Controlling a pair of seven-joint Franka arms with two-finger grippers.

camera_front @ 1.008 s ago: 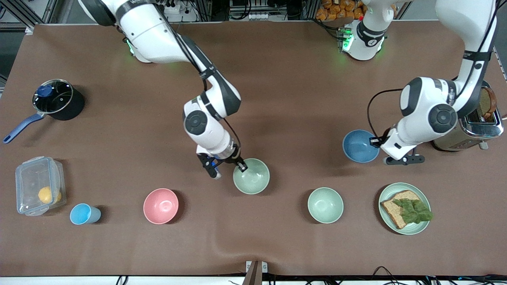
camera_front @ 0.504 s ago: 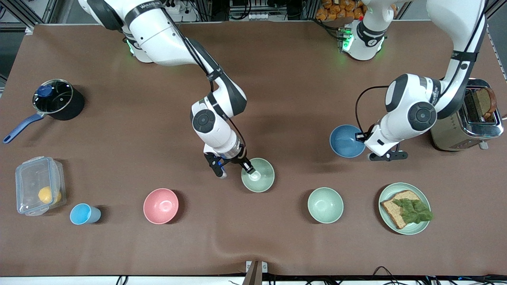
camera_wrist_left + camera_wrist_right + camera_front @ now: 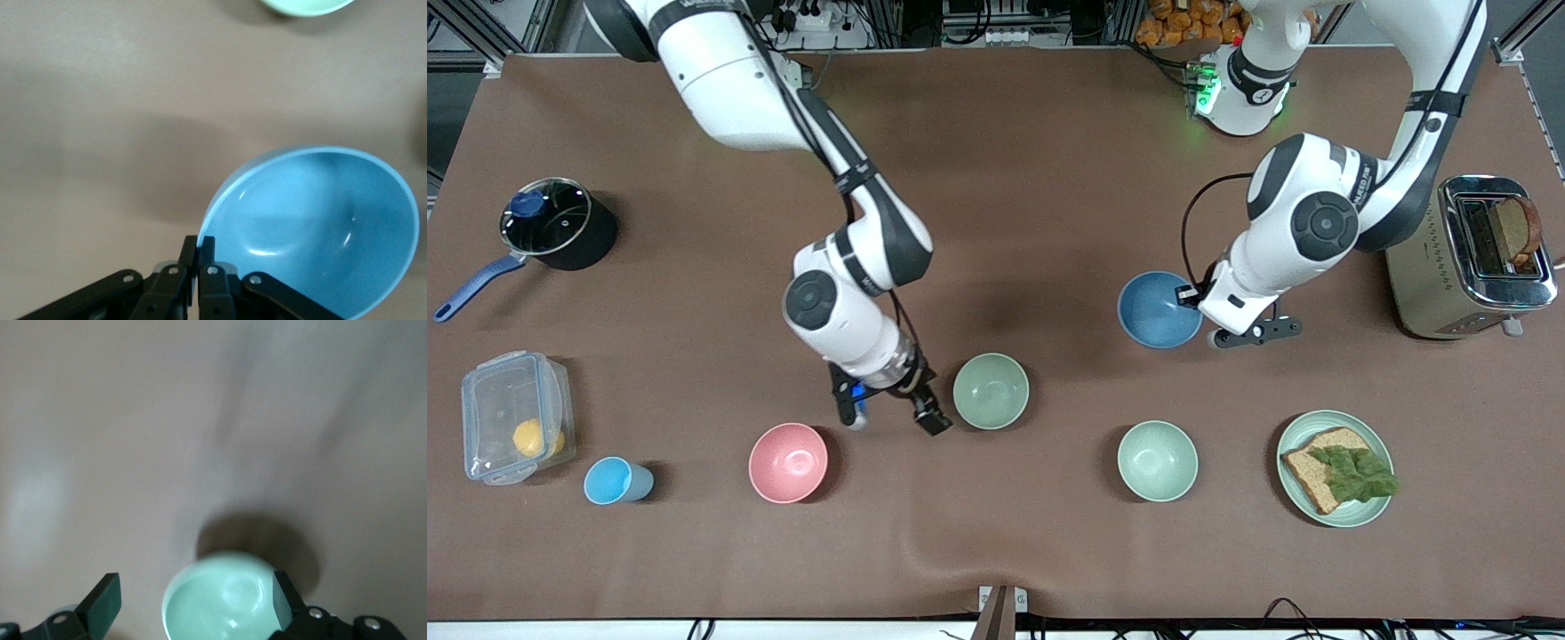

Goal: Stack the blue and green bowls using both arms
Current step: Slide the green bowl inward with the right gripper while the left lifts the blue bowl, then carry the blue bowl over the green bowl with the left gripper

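Both bowls are looking light, rigid and smooth, so the thin rim is the place to pinch. The left gripper is carrying the blue bowl with jaws clamped on its 3 o'clock rim. The green bowl is sitting mid-worktop; the right gripper is hanging at its 9 o'clock, jaws wide and empty.

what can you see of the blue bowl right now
The blue bowl is round, plain and matte sky blue, empty inside, and looks like plastic. The left gripper is shut on its rim, fingers pinching the edge. It is tilted slightly; it is held clear of the table.
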